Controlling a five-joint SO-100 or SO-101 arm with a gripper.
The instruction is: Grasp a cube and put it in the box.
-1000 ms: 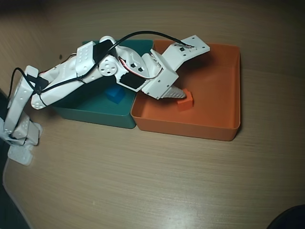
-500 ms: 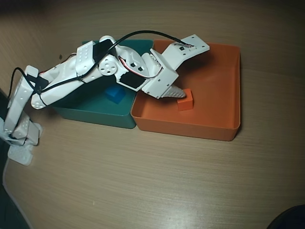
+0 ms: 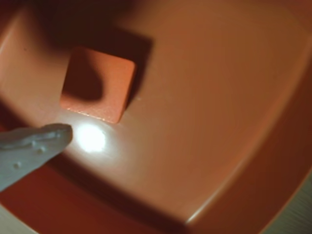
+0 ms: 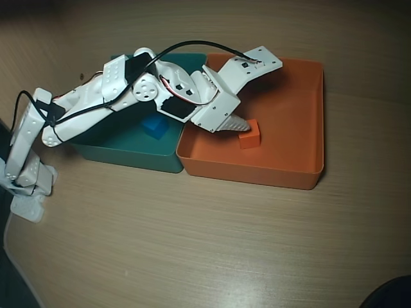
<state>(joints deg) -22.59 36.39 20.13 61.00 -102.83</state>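
Observation:
The small orange cube [image 3: 100, 83] lies flat on the floor of the orange box [image 3: 204, 112], away from its corners. In the overhead view the cube [image 4: 250, 135] sits about midway between the box's left and right walls. My gripper [image 4: 239, 126] hangs low over the box, right beside the cube. Its jaws are apart and hold nothing. In the wrist view one white fingertip [image 3: 53, 136] shows at the lower left, just clear of the cube. The other jaw is out of view.
A teal tray [image 4: 128, 151] stands against the box's left wall with a small blue cube [image 4: 155, 126] in it, partly under the arm. The arm's base [image 4: 26, 173] is at the far left of the wooden table [image 4: 205, 244].

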